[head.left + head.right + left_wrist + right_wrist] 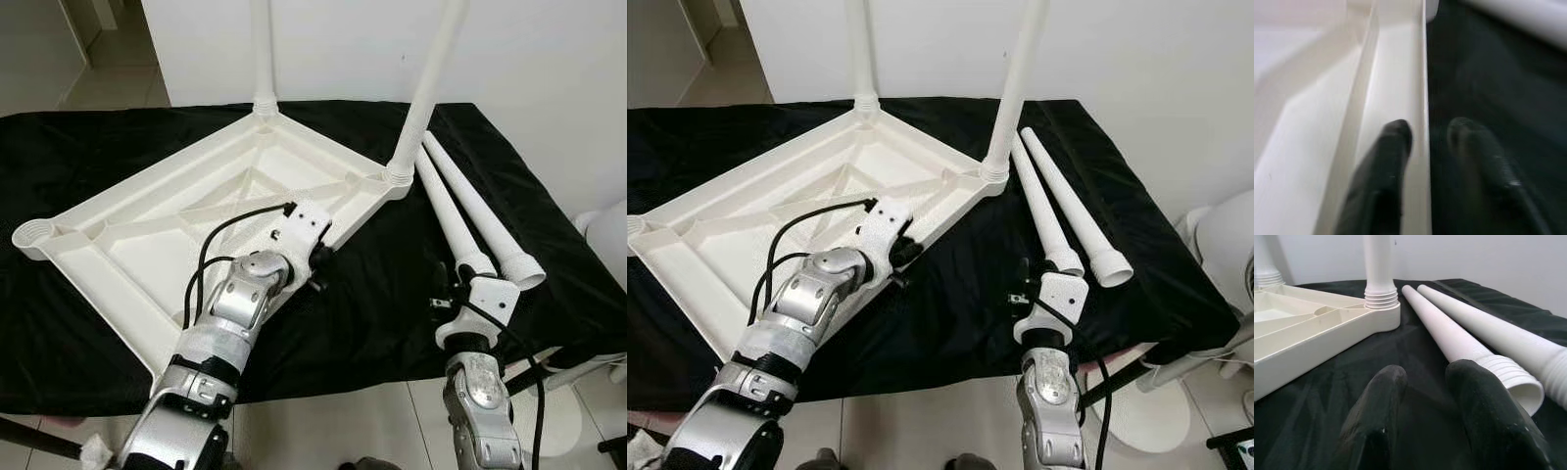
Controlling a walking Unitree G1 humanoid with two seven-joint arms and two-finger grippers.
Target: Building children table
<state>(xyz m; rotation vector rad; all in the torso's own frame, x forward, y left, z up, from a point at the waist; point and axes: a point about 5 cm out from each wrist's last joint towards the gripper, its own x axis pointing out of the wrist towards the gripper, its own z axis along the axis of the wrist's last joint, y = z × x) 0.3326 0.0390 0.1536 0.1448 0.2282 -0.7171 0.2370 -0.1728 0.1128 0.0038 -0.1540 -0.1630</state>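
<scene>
The white plastic tabletop (147, 245) lies upside down on a table draped in black cloth (372, 313). Two white legs stand screwed into it, one at the far corner (263, 49) and one at the right corner (436, 69). Two loose legs (446, 211) (485, 215) lie side by side on the cloth to the right. My left gripper (1430, 134) is open and straddles the tabletop's near right rim (1422, 73), one finger inside and one over the cloth. My right gripper (1427, 377) is open just in front of the nearer loose leg's threaded end (1513, 382), with nothing between its fingers.
The left corner socket (34, 233) holds no leg. A white wall rises right behind the table. A white rounded object (1225, 245) and a round white base (1146, 416) stand on the floor at the right. The cloth's front edge (323, 387) runs close to my arms.
</scene>
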